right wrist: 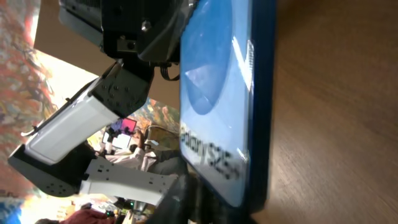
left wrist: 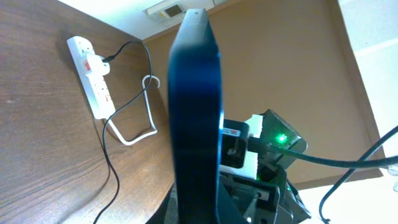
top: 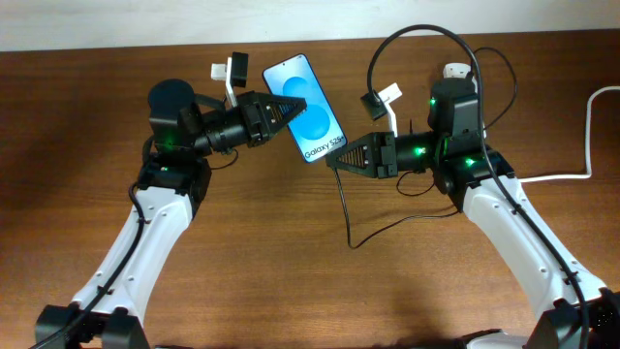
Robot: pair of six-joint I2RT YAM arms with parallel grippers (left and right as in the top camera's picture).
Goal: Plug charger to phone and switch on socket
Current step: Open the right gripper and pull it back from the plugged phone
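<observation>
My left gripper (top: pixel 289 109) is shut on the phone (top: pixel 315 121) and holds it above the table, blue "Galaxy S25" screen up. The phone shows edge-on in the left wrist view (left wrist: pixel 196 106) and its screen shows in the middle of the right wrist view (right wrist: pixel 217 93). My right gripper (top: pixel 339 161) is shut at the phone's lower end, and the charger's black cable (top: pixel 345 208) hangs from it. The plug tip itself is hidden, so I cannot tell whether it is seated. The socket (left wrist: pixel 93 74) lies on the table; in the overhead view only its end (top: pixel 453 71) shows behind my right arm.
The thick white lead (top: pixel 589 131) (left wrist: pixel 134 134) runs off at the right edge and loops beside the socket. Black cable (left wrist: pixel 112 168) trails over the wooden table (top: pixel 291 271). My right arm (left wrist: pixel 267 155) sits to the right of the phone.
</observation>
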